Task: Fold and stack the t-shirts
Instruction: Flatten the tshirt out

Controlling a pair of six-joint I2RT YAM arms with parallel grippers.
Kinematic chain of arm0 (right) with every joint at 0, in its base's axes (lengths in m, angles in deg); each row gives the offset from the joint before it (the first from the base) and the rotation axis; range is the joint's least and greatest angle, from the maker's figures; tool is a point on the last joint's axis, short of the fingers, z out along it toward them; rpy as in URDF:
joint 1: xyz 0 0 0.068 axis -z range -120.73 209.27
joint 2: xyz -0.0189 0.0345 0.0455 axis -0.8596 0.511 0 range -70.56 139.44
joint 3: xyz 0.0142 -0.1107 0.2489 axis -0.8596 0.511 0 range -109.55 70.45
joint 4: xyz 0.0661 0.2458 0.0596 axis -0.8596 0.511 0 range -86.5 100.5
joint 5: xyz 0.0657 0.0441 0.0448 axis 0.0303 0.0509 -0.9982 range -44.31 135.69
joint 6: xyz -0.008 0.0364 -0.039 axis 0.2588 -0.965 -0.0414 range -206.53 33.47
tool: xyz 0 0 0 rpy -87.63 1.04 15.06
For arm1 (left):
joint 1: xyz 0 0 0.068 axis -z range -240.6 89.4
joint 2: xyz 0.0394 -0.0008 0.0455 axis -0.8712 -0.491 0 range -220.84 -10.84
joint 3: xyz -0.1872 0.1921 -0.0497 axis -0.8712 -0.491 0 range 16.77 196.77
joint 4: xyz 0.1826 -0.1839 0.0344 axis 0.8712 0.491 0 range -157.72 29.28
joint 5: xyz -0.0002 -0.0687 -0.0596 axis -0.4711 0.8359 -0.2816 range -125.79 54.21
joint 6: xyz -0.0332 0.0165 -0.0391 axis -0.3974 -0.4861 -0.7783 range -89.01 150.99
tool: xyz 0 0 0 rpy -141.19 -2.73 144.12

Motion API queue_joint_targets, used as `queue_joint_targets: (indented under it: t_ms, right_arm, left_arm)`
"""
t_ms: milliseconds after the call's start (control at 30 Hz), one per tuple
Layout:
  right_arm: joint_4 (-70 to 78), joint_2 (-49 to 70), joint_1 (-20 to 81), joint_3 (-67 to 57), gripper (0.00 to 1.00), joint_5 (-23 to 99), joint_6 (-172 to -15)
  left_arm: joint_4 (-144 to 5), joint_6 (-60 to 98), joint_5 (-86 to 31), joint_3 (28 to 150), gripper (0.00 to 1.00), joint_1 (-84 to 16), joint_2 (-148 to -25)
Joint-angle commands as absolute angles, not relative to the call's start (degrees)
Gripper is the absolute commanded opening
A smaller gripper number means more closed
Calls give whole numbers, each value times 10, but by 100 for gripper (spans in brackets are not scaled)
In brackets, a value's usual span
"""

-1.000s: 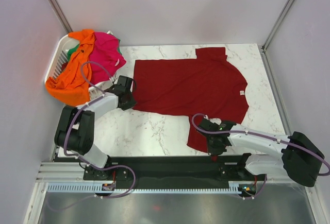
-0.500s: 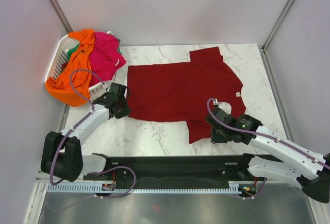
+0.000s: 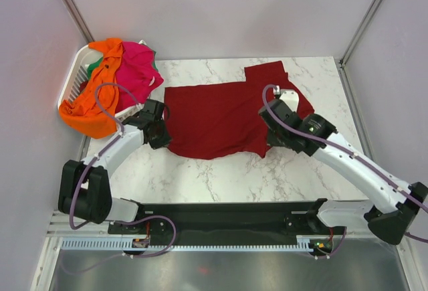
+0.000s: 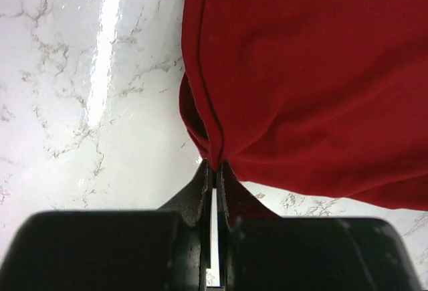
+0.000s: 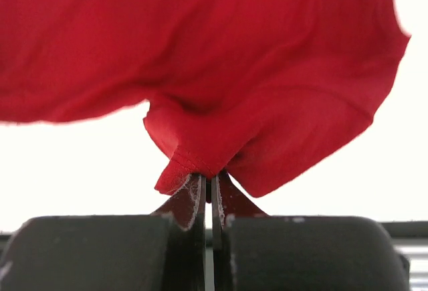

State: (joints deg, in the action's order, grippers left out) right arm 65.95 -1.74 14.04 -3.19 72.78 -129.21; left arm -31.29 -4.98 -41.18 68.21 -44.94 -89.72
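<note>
Top view: my left arm (image 3: 122, 148) and right arm (image 3: 354, 168) share one build, with white shell links joined by rounded black motor housings, and each carries a looping purple cable (image 3: 97, 104). Both are bolted to a black base rail (image 3: 221, 214) along the bottom of the frame, fronted by a grey slotted cable duct (image 3: 200, 243). Wrist views, bottom centre: my left gripper (image 4: 214, 170) and right gripper (image 5: 208, 180) have black tapering fingers on a broad matte-black body.

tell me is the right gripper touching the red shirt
Touching: the right wrist view shows the right gripper shut on a bunched fold of the red shirt.
</note>
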Motion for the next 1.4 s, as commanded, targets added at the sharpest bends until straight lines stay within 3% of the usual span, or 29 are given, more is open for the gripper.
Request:
queue_joint_targets:
  t_ms: [0, 467, 567, 600, 867, 967, 1000, 1033, 1133, 1367]
  right_arm:
    - [613, 36, 176, -78, 0, 747, -1216]
    - [522, 226, 311, -216, 0, 739, -1087]
    - [515, 265, 323, -242, 0, 739, -1071]
    - [515, 283, 326, -247, 0, 739, -1068]
    - [496, 370, 384, -288, 0, 754, -1043]
    - [490, 398, 412, -298, 0, 743, -1047]
    - [485, 414, 415, -299, 0, 739, -1044]
    - [482, 424, 425, -310, 0, 742, -1042]
    - [484, 456, 449, -329, 0, 729, -1045]
    - [470, 470, 454, -320, 0, 705, -1045]
  left_arm:
    - [-299, -15, -390, 725, 2, -463, -919]
    - [-277, 33, -315, 815, 4, -548, -999]
    - [-274, 40, -306, 839, 12, -558, -1031]
    - [-274, 42, -306, 852, 18, -558, -1040]
    - [-266, 42, -297, 944, 36, -563, -1151]
    - [-248, 41, -327, 978, 62, -553, -1151]
    - [-247, 40, -343, 976, 78, -547, -1140]
    - [-247, 41, -357, 975, 83, -541, -1116]
    - [-239, 46, -424, 962, 87, -515, -1072]
    - [-238, 18, -462, 886, 80, -487, -998]
